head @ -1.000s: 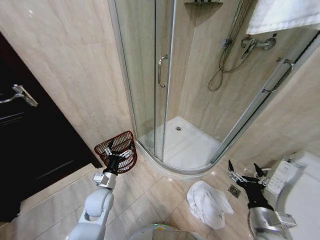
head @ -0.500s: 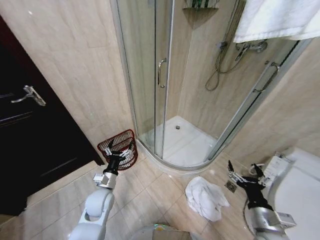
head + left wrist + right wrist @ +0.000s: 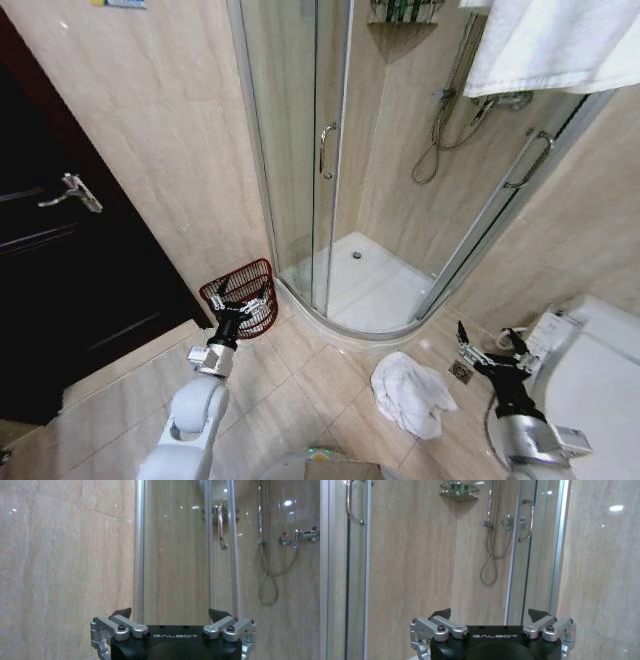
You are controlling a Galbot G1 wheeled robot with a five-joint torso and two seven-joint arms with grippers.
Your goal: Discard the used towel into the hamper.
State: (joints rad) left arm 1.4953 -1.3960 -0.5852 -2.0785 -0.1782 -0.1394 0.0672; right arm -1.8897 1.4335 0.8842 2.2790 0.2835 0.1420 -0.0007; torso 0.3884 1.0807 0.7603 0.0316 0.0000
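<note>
The used towel (image 3: 410,395) lies crumpled and white on the tiled floor, in front of the shower's curved sill. The hamper (image 3: 232,280), a dark reddish wire basket, stands on the floor against the wall, just left of the shower. My left gripper (image 3: 240,297) is held up in front of the hamper in the head view, open and empty. My right gripper (image 3: 488,345) hovers right of the towel, open and empty too. In the wrist views the left gripper (image 3: 170,613) and the right gripper (image 3: 490,613) both stand spread, facing the shower glass.
A glass shower enclosure (image 3: 300,150) with a raised white tray (image 3: 370,290) fills the middle. A dark door (image 3: 60,250) is at the left and a toilet (image 3: 600,370) at the right. A floor drain (image 3: 460,372) sits near the towel. A clean white towel (image 3: 560,40) hangs upper right.
The whole picture has shifted a little, so the camera has moved. Both arms keep the same pose and the towel lies where it was.
</note>
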